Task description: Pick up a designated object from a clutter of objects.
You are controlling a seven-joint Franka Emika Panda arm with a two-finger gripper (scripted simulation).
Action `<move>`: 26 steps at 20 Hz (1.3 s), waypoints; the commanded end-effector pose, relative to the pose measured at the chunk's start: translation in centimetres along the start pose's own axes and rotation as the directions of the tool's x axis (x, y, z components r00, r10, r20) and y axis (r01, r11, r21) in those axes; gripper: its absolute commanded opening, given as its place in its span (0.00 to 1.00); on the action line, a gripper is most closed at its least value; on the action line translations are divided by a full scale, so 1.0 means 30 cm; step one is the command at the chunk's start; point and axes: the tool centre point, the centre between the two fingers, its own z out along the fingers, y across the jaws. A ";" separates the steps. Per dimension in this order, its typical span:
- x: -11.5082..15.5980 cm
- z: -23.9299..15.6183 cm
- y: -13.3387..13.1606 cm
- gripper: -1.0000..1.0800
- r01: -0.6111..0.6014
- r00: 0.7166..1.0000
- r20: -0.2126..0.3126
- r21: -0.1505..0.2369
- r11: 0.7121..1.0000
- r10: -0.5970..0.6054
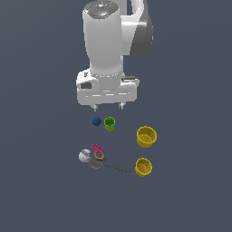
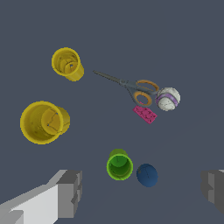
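The designated object, a small dark blue ball [image 1: 96, 121] [image 2: 147, 175], rests on the floor right beside a green cup [image 1: 109, 123] [image 2: 119, 166]. My gripper [image 1: 108, 107] [image 2: 142, 192] hovers above and slightly behind them, open, with nothing between its grey fingers [image 2: 70, 192]. The rest of the clutter lies farther out: a pink block [image 1: 97, 149] [image 2: 145, 114], a white-purple ball [image 1: 84, 156] [image 2: 168, 99], and orange-handled scissors [image 1: 106, 163] [image 2: 133, 86].
Two yellow cups stand upright on the exterior view's right, a larger one [image 1: 146, 137] [image 2: 42, 122] and a smaller one [image 1: 143, 166] [image 2: 67, 64]. The arm's white body [image 1: 106, 50] rises behind the clutter.
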 end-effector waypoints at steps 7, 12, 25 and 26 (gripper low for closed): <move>-0.079 0.202 0.089 0.96 0.144 0.990 0.004 0.006 0.990 -0.144; -0.143 0.315 0.136 0.96 0.228 0.974 0.007 0.008 0.974 -0.229; -0.335 0.552 0.229 0.96 0.419 0.908 0.014 0.011 0.908 -0.419; -0.347 0.563 0.232 0.96 0.429 0.903 0.015 0.011 0.903 -0.429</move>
